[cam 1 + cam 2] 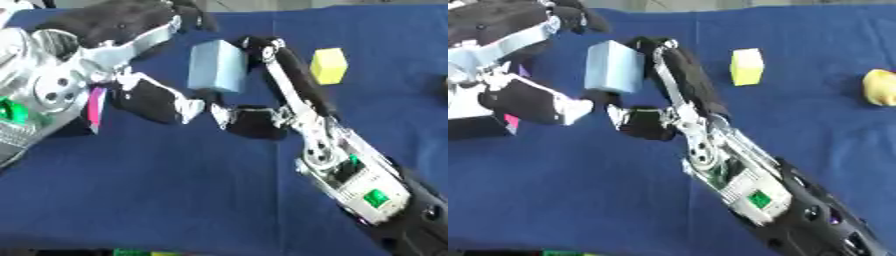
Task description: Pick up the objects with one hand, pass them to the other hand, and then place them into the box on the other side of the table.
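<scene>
Left eye view: the right robot hand [262, 107] reaches in from the near right, its fingers and thumb pinched on the pale blue block [216, 66], which it holds up above the blue surface [175, 190]. The left robot hand [149, 95] comes in from the far left, fingers spread round the block's left side, thumb just under it and close to the right thumb. I can't tell whether it is touching the block yet. That looks like the handover: the block is held out in the gap so the other hand can close on its free faces. A yellow block [329, 65] waits on the surface, right of the action and apart from it. Something pink [95, 107] shows beside the left arm; what it is I can't say.

Right eye view: same scene, and here the right hand's long finger runs up the block's right face while the thumb sits below. At the far right edge lies a rounded yellow thing [881, 87], well apart. A box shows at the left, partly behind the left hand, so the drop-off is on that side.
</scene>
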Motion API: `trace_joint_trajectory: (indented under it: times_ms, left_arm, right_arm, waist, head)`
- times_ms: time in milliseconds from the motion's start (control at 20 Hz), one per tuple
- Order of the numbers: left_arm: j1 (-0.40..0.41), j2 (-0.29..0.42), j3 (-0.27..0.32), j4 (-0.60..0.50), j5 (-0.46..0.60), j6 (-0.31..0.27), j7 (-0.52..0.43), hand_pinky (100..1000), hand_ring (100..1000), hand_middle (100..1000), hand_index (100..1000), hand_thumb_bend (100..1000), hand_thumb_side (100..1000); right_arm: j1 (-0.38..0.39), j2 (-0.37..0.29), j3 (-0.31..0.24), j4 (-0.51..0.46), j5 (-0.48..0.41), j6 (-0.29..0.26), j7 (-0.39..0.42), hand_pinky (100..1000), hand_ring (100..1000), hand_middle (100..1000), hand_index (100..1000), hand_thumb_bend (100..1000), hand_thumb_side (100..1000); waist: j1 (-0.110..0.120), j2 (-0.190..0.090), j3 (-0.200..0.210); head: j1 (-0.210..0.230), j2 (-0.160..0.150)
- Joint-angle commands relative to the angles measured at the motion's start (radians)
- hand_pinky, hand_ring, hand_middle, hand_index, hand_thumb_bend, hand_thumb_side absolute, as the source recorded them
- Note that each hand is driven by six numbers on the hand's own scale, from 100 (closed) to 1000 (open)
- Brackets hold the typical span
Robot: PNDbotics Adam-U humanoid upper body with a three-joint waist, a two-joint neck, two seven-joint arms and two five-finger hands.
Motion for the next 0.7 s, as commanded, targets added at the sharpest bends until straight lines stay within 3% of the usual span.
trace_joint_trajectory:
  times_ms: [50, 400, 700]
  left_arm:
    - [-0.023, 0.004, 0.003, -0.011, 0.005, 0.03, -0.034, 851, 849, 842, 915, 296, 339]
    - [-0.019, -0.004, -0.002, -0.011, -0.029, 0.056, -0.037, 839, 833, 824, 899, 272, 297]
    - [-0.021, -0.009, -0.003, -0.011, -0.045, 0.063, -0.005, 792, 763, 720, 814, 183, 244]
  right_arm:
    - [-0.019, -0.004, -0.002, -0.029, 0.008, -0.01, 0.014, 785, 589, 461, 574, 100, 100]
    - [-0.022, -0.002, -0.001, -0.033, 0.007, -0.035, 0.029, 786, 587, 460, 573, 100, 100]
    - [-0.019, -0.004, 0.003, -0.032, 0.01, -0.039, 0.041, 788, 588, 461, 574, 100, 100]
  waist:
    - [0.001, -0.024, -0.001]
    - [0.001, -0.022, -0.002]
    - [-0.001, -0.021, -0.002]
  head:
    - [0.004, -0.007]
    - [0.009, -0.011]
    - [0.011, -0.006]
